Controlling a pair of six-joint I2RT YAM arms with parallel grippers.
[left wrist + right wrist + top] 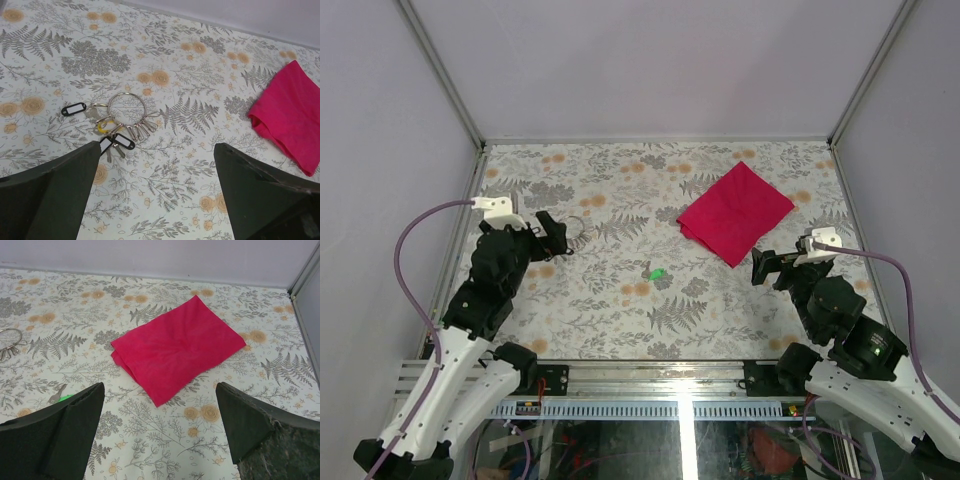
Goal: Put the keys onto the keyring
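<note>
The silver keyring lies flat on the floral table. Several metal keys fan from its near side. Black-framed tags and a pale yellow tag lie at its left and front. My left gripper is open and empty, high above the table. In the top view it appears beside the ring. A loose key with a green tag lies mid-table, also in the right wrist view. My right gripper is open and empty near the cloth.
A folded red cloth lies at the back right, also in the right wrist view and the left wrist view. Metal frame posts and pale walls bound the table. The arm bases stand at the near edge.
</note>
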